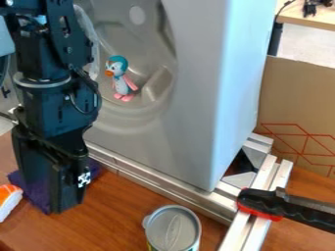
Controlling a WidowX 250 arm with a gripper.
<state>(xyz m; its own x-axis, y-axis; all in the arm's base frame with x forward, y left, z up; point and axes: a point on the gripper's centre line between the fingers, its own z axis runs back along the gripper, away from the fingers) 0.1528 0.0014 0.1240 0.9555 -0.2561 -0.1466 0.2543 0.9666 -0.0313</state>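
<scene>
Dark purple cloth (pixel 33 196) lies on the brown wooden bench (pixel 114 220) near its far-edge silver metal rail (pixel 157 184), showing on both sides of my black pincer (pixel 65 206); its opening I cannot tell.

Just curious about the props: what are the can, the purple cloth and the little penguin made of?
The can looks like metal: grey, ridged, dully shining top. The purple cloth seems soft fabric: matte, with uneven edges. The penguin looks like plastic, perhaps rubber: smooth, moulded, evenly coloured.
</scene>
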